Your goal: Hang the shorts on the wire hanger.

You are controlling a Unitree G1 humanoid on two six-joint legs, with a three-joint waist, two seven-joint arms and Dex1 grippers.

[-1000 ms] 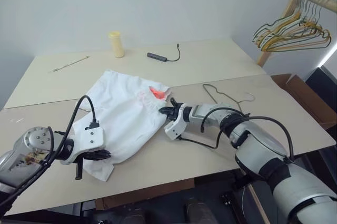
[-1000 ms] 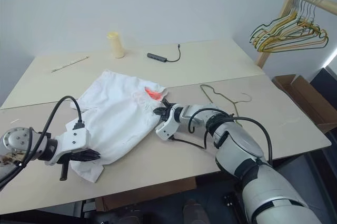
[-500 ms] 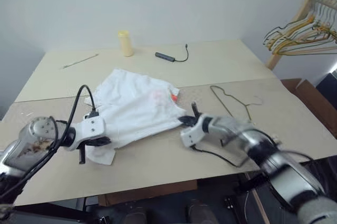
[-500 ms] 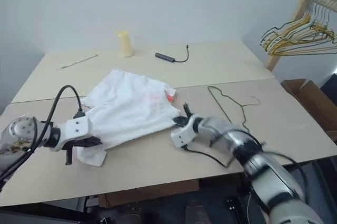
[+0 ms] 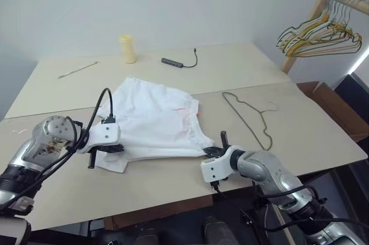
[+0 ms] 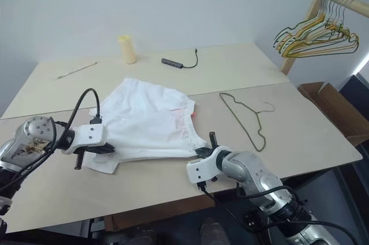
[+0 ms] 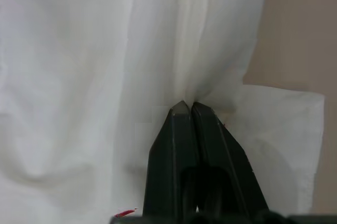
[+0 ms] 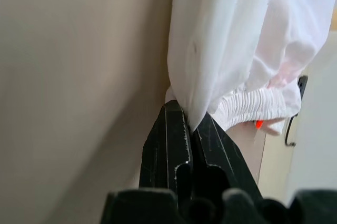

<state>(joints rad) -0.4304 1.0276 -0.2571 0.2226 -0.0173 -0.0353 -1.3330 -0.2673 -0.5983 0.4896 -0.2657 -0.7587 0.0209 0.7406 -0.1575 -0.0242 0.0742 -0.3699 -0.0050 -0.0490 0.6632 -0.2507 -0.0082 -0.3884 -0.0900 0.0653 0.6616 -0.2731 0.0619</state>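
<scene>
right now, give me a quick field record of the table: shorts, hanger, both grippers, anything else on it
shorts: white, spread flat on the table, not on a hanger
wire hanger: lies flat on the table beside the shorts, apart from them, untouched
left gripper: jaws shut on the shorts' edge
right gripper: jaws shut on the shorts' near corner
table: light wood
yellow container: upright at the far side
dark cable adapter: far side
thin stick: far left
hanger bunch: on a wooden rack off to the right
</scene>
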